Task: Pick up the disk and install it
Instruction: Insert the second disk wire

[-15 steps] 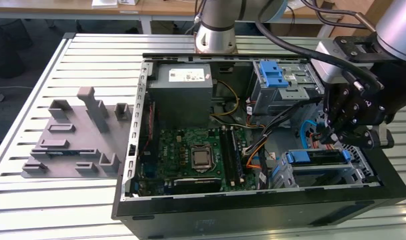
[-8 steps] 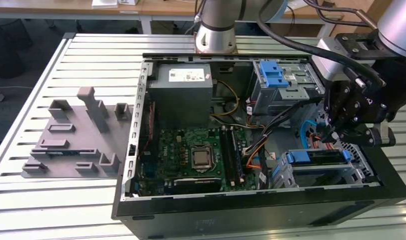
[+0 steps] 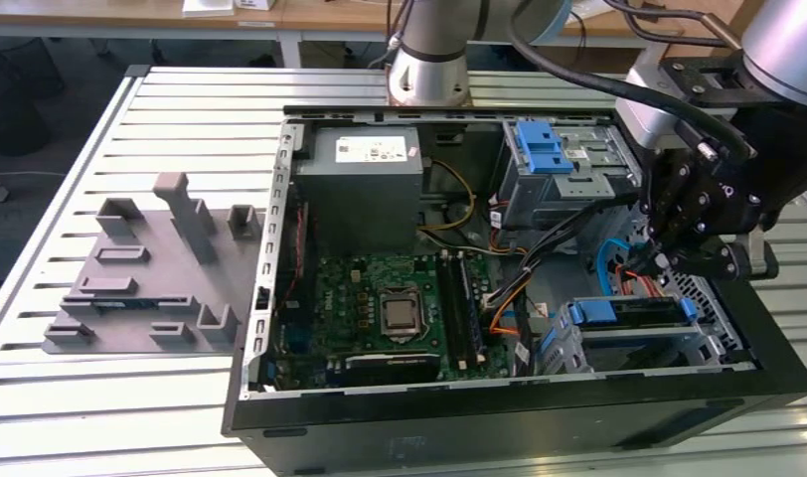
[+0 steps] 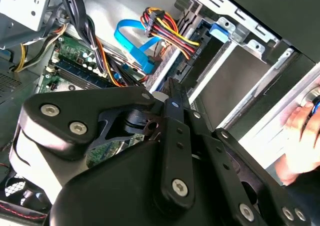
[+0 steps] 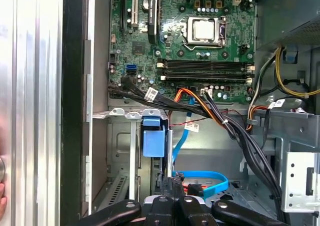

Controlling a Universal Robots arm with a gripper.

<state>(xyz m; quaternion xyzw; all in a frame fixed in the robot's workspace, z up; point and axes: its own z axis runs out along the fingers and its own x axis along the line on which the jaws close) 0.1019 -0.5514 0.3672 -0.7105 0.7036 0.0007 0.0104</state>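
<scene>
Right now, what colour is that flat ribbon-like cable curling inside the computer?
The flat cable is light blue, clearest in the second wrist view.

- Cable bundles [image 5: 235, 131] and a blue ribbon cable [image 4: 131, 45] crowd the space just ahead of the pincer [image 3: 693, 260].
- The drive cage [image 3: 629, 333] stands close beneath it.
</scene>
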